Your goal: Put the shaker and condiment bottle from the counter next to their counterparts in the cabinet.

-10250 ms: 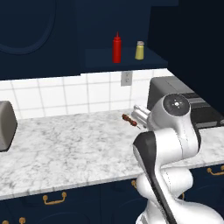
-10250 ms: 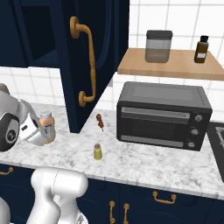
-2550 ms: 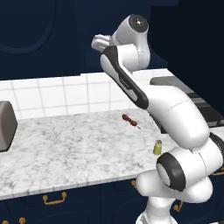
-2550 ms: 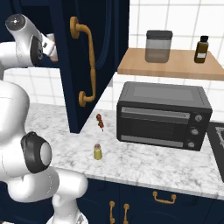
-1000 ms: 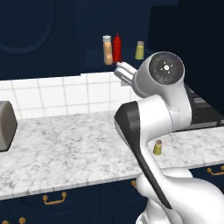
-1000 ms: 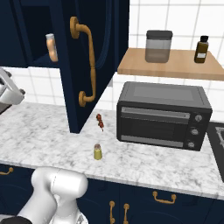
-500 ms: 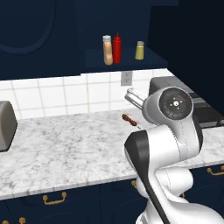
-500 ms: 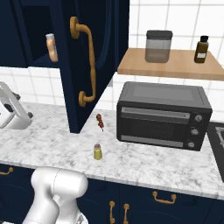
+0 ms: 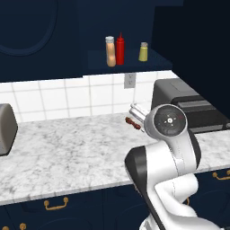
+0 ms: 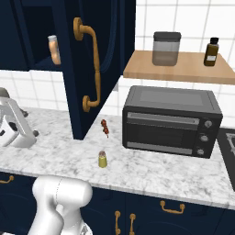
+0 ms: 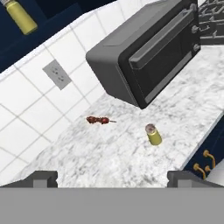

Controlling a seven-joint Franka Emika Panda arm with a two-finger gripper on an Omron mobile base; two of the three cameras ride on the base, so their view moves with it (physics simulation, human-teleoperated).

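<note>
1. Shaker, olive-yellow with a grey cap, stands upright on the counter near its front edge, in front of the left corner of the black toaster oven; the hand view shows it too, ahead of the gripper and a little to the right of the midline between the tips.
2. Gripper fingers stand wide apart with nothing between them; the shaker lies well apart from them, untouched.
3. Condiment bottle, orange-tan with a pale cap, stands on the shelf of the cabinet toward its left end, just beside the red squeeze bottle and to its left; whether the two touch cannot be told. From the right base view it shows inside the nook behind the open navy door.
4. Yellow shaker with a grey cap stands on the same shelf near its right end, apart from the red bottle; it also shows at the top left corner of the hand view.
5. Skewer of small dark red pieces lies on the worktop between the backsplash and the olive shaker, left of the oven.
6. Wall socket sits in the white tiles above the skewer.
</note>
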